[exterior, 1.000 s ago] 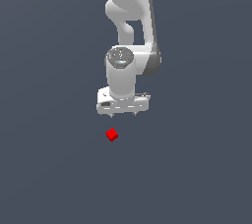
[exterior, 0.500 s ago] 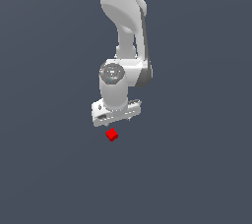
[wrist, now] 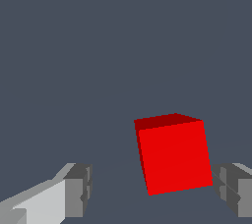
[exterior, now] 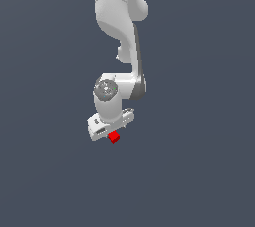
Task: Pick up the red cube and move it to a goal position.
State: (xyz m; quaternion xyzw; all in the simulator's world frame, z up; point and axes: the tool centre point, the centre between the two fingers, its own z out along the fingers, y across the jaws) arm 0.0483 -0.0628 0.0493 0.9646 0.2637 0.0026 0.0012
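A white robot arm (exterior: 119, 27) hangs over a bare slate-grey counter (exterior: 199, 171), its gripper (exterior: 110, 131) lowered onto a red cube (exterior: 114, 138) that sits just under the arm's wrist, at the near edge of the gripper in the exterior view. From the wrist camera the cube (wrist: 172, 154) fills the space between the two grey fingertips (wrist: 78, 191), lying much closer to one pad than to the other; a gap shows on both sides, so the gripper (wrist: 157, 193) stands wide open and holds nothing. The cube is plain and bright red, flat-faced with sharp edges, its side faces shaded darker, and it sits turned slightly askew to the line of the fingers. It looks rigid and, being far smaller than the gripper, probably very light; smooth faces of this kind could slip if pinched near a corner. The soundest hold appears to be across two opposite side faces, low and centred, with the pads square to them, so a small twist of the wrist may be called for before closing. No goal marker is visible in either view.
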